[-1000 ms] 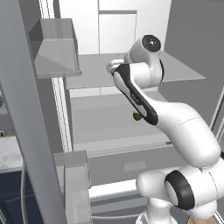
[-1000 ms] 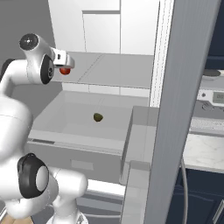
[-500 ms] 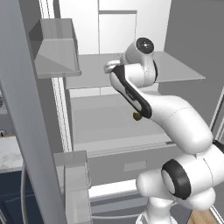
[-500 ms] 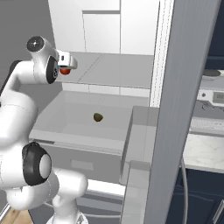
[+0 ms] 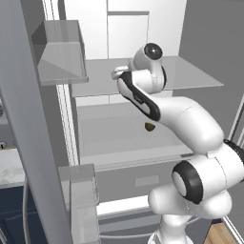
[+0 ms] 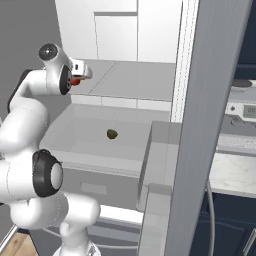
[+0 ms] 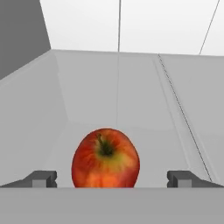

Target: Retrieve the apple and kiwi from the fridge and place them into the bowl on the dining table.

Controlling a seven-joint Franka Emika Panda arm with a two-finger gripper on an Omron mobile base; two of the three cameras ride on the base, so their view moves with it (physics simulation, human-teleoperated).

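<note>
The fridge [image 5: 143, 33] stands open with its white interior showing. On its upper grey shelf [image 5: 190, 76] sits the red-orange apple [image 7: 105, 158], stem toward me. My gripper [image 7: 112, 177] is open at shelf height, and the apple lies between its two fingertips [image 7: 43, 177] with a gap on each side. From the right base view a sliver of the apple [image 6: 75, 81] peeks out beside my hand [image 6: 80, 69]. The small brown kiwi [image 5: 149, 127] [image 6: 112, 133] rests on the lower shelf, below my forearm. The bowl and dining table are out of view.
The left door's bins [image 5: 62, 57] stick out at the left, close to my arm. The right door [image 6: 210, 100] and its bin [image 6: 160, 150] stand at the right. A marble counter with an appliance [image 6: 242, 112] lies beyond it. The bottom drawer [image 5: 143, 181] is shut.
My arm has stretched a little farther into the fridge along the upper shelf, toward the apple. The jaws have stayed open, and the kiwi has not moved.
</note>
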